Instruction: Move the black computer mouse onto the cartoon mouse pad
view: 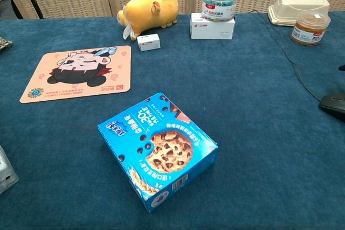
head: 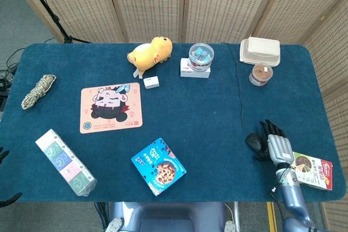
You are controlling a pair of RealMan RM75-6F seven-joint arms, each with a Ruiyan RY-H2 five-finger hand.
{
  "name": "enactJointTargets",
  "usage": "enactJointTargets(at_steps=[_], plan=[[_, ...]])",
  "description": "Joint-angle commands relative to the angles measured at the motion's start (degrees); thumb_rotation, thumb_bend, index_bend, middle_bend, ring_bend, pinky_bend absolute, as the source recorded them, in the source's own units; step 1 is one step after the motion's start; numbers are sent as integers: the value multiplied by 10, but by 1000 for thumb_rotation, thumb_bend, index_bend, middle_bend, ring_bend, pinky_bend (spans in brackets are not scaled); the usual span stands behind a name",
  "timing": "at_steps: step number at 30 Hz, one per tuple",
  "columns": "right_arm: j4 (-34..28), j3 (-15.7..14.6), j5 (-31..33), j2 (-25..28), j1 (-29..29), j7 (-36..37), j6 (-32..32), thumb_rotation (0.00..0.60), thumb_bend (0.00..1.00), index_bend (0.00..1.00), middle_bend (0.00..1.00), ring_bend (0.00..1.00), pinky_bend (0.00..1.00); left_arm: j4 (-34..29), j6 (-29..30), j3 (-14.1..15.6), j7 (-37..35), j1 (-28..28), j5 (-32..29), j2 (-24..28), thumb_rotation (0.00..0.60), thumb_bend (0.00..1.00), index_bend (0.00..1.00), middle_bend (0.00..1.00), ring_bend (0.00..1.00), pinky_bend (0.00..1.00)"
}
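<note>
- The blue table (head: 217,112) stretches away to the left of your right hand (head: 278,146), and about half the width of it lies between that hand and the goal.
- The cartoon mouse pad (head: 111,108) lies far to the hand's left and a little beyond it, flat and bare, with nothing on it yet.
- The cookie box (head: 159,165) sits between hand and pad, slightly nearer you than a straight line across; judge your carry path to pass beyond it.
- Your right hand hovers with fingers spread and holding nothing; you are at the reach-and-grasp step.
- The black computer mouse (head: 255,143) rests on the table just beside the hand's left edge, fingertips at or near it; contact is unclear.
- Its cable (head: 241,91) runs away from the hand toward the far edge, so expect drag.
- Next, settle over the mouse and close around it.
- Your left hand's fingers show at the left edge of the head view.
</note>
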Motion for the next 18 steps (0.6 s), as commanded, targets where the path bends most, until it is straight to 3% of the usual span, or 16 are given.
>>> enactJointTargets(at_steps=[1,5,9,18], plan=[[6,1,5,-5,4,-1,-3,600,0,76,106,11,215,-1,-2,0,1,0,0,0,600,0,0,0,0,0],[11,1,10,-9,6,1,-7,600,54,167,215,125,310,-3,-5,0,6,-2,-2,-1,600,0,0,0,0,0],[23,0,4,-15,7,6,-3,600,203,269,321,236,396,-6,-9,-1,10,-3,-4,-1,600,0,0,0,0,0],[36,-3,-31,-26,7,19,22,600,345,360,410,325,466,-8,-10,-1,14,-3,-5,-1,600,0,0,0,0,0]])
